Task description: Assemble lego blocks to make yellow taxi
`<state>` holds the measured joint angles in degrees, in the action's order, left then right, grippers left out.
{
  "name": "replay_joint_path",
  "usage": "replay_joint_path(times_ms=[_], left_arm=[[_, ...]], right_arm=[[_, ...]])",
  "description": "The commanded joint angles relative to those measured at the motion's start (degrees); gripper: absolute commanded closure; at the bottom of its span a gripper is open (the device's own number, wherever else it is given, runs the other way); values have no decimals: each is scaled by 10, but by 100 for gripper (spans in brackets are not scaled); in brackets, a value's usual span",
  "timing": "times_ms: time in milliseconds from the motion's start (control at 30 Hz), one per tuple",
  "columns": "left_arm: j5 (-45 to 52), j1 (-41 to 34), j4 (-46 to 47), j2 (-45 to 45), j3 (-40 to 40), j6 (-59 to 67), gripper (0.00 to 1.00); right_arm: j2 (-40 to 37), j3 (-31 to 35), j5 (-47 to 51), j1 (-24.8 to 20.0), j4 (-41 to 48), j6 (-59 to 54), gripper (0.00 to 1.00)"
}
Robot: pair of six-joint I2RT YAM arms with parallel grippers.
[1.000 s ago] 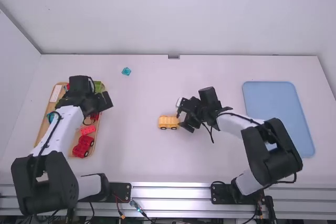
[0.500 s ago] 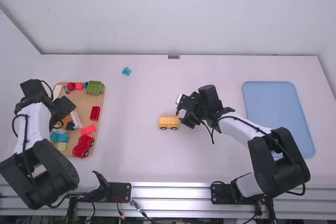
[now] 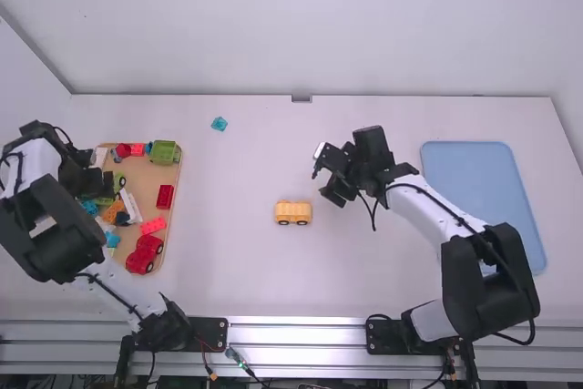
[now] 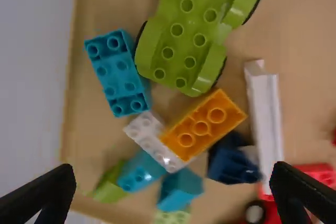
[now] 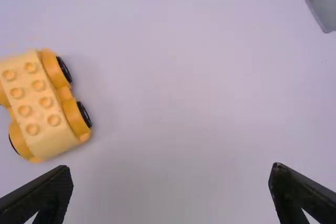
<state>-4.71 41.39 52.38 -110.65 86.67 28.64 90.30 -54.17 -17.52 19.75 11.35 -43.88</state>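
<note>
From where I stand, the yellow wheeled base (image 3: 293, 213) sits mid-table, between the 2 arms, wheels down and studs up, which I'd guess is so bricks can be pressed straight onto it. The right gripper (image 5: 170, 167) hangs near it with fingers spread wide and nothing between them, probably ready to steady the base. The left gripper (image 4: 174, 167) is over the wooden tray (image 3: 138, 170), also wide open and holding nothing, likely leaving room to straddle 1 brick. The orange brick (image 4: 203, 124) there seems hollow side up, so it may need turning before it fits.
</note>
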Motion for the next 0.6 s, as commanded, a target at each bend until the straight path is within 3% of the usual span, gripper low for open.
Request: replay_joint_path(times_ms=[0, 133, 367, 567], left_arm=[[-10, -1, 1, 0, 9, 216, 21], [43, 11, 18, 0, 6, 344, 24], [71, 18, -3, 0, -16, 378, 20], [62, 21, -13, 0, -36, 394, 27]], right_arm=[[-13, -29, 0, -2, 21, 3, 1], [-13, -38, 0, -2, 41, 3, 1], [-13, -38, 0, -2, 42, 3, 1], [-13, -40, 0, -2, 28, 3, 1]])
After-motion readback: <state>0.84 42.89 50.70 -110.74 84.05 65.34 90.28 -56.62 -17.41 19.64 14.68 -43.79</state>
